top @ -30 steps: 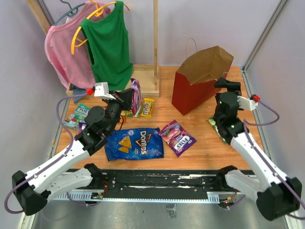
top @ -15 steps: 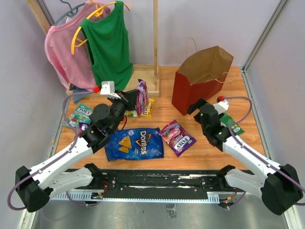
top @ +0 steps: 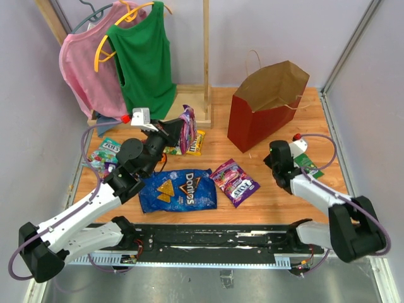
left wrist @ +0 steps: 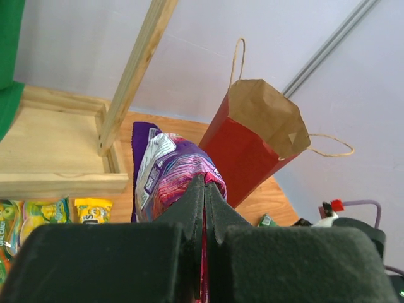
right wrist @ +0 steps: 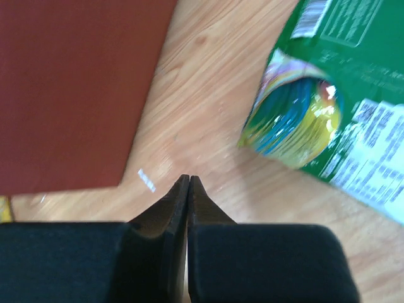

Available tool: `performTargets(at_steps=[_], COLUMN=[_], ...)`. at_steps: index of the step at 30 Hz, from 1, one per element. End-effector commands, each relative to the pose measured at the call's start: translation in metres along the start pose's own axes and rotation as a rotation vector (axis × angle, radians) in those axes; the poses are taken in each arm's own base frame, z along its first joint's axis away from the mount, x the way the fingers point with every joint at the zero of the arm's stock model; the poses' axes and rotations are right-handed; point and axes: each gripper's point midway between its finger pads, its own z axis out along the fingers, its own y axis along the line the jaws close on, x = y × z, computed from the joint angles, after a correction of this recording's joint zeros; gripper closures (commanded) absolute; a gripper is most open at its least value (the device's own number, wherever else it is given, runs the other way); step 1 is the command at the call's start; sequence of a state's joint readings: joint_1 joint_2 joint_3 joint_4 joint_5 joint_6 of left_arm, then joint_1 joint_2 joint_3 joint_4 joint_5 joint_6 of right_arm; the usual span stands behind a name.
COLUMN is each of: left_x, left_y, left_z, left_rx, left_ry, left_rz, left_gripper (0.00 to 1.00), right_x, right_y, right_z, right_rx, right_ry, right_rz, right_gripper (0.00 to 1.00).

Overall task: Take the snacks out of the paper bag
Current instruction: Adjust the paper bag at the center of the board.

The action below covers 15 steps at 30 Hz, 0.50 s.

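Note:
The red paper bag (top: 262,110) stands open at the back right; it also shows in the left wrist view as the paper bag (left wrist: 252,145). My left gripper (top: 175,131) is shut on a purple snack packet (top: 187,128), held up off the table; up close the packet (left wrist: 170,170) bulges above the pinched fingertips (left wrist: 196,189). My right gripper (right wrist: 189,180) is shut on nothing, low over the wood beside the bag's red wall (right wrist: 76,88). A green packet (right wrist: 341,95) lies just right of it. The blue Doritos bag (top: 178,189), another purple packet (top: 234,182) and a yellow packet (top: 196,142) lie on the table.
A wooden rack base (top: 189,104) with pink and green tops on hangers stands at the back left. More green packets (top: 104,151) lie by the left edge. Walls close in on both sides.
My right arm has swung down from beside the bag's top to the table in front of it, and its jaws have closed empty. My left gripper has carried the purple packet slightly right.

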<state>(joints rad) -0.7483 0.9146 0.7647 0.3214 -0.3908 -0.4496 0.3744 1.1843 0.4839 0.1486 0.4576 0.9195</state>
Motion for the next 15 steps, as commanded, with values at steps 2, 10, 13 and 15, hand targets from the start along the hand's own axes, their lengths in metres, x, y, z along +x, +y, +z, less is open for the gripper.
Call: performTargets(at_steps=[2, 10, 13, 15], left_x=[-0.037, -0.034, -0.034, -0.035], left_y=[-0.012, -0.014, -0.014, -0.013], left_z=[-0.007, -0.005, -0.005, -0.005], left_rx=[0.043, 0.051, 0.052, 0.045], left_ry=[-0.097, -0.078, -0.074, -0.073], left_rz=[-0.027, 0.004, 0.013, 0.02], left_gripper=[0.99, 0.99, 0.99, 0.99], right_x=[-0.029, -0.034, -0.034, -0.032], right_y=[0.021, 0.054, 0.067, 0.076], right_z=[0.035, 0.091, 0.111, 0.122], right_rx=[-0.033, -0.028, -0.021, -0.03], right_ry=[-0.002, 0.046, 0.063, 0.076], right_rz=[0.097, 0.245, 0.279, 0.323], right_gripper=[0.99, 0.99, 0.99, 0.99])
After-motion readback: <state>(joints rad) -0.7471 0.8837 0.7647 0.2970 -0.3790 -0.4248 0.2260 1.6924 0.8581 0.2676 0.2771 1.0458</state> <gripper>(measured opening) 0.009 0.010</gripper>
